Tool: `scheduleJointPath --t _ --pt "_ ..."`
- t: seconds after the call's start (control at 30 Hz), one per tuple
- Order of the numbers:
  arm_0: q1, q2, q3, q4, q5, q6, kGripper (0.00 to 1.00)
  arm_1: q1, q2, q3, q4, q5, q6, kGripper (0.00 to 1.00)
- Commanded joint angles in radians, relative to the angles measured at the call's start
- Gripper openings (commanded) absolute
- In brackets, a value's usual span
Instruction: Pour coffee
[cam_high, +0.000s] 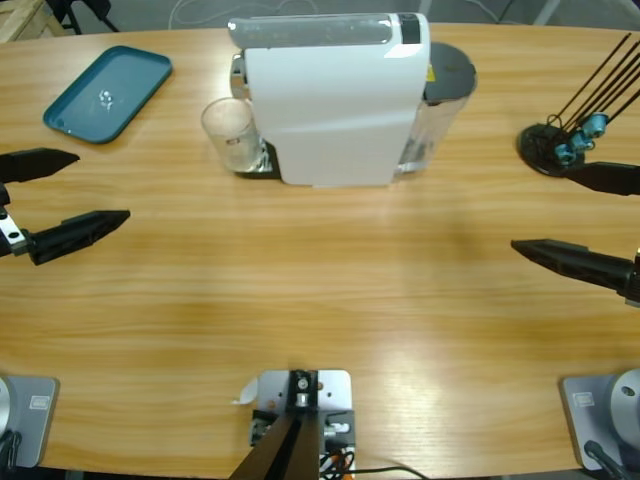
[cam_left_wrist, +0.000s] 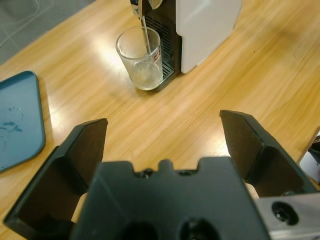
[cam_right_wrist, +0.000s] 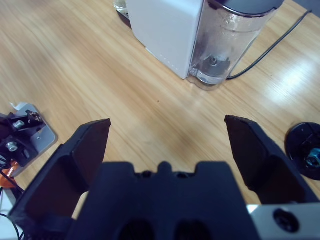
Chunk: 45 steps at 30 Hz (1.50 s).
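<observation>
A clear glass tumbler stands on the drip tray under the spout of a white coffee machine. A thin stream runs from the spout into the glass, and a shallow pale layer of coffee lies at its base. My left gripper is open and empty at the table's left edge, well short of the tumbler. At the right edge my right gripper also stands open and empty, facing the machine's water tank.
A teal tray lies at the back left. A black round stand with thin rods sits at the back right, close to my right gripper. A black cable runs behind the tank.
</observation>
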Motion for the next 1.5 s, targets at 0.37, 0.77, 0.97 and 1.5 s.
scheduleJointPath --t 0.37,0.77,0.97,1.5 --pt "-0.005 -0.023 0.113 -0.096 0.020 0.029 0.991 0.013 0.050 0.041 -0.032 0.009 -0.026 1.000" --pt "-0.005 -0.022 0.128 -0.112 0.023 0.029 0.991 0.013 0.057 0.042 -0.039 0.012 -0.026 1.000" --pt "-0.005 -0.014 0.129 -0.118 0.023 0.029 0.991 0.013 0.056 0.044 -0.040 0.013 -0.026 1.000" --pt "-0.005 0.008 0.130 -0.127 0.017 0.029 0.987 0.013 0.054 0.047 -0.042 0.015 -0.026 1.000"
